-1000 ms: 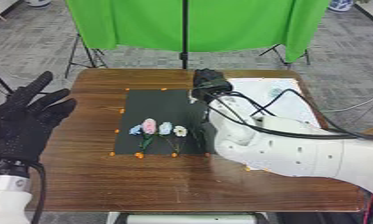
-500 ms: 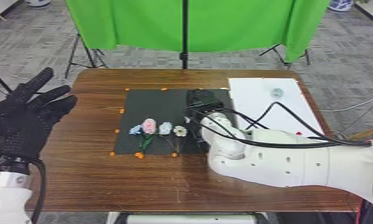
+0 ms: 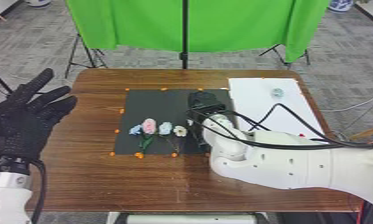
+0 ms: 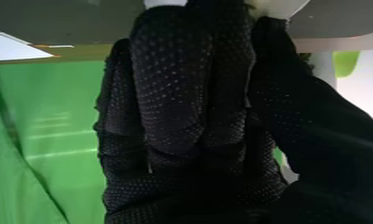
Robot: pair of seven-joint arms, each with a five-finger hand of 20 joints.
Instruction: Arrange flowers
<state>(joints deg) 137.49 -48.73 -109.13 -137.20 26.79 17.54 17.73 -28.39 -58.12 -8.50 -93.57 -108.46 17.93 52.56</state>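
We've got four flowers (image 3: 149, 126) lying on the black mat (image 3: 156, 104), our left hand (image 3: 24, 122) spread wide left of it. Right hand's (image 3: 204, 101) over the mat's right side, can't tell if it's gripping anything.

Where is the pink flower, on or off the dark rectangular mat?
On: the pink flower lies on the dark mat, inside all its edges.
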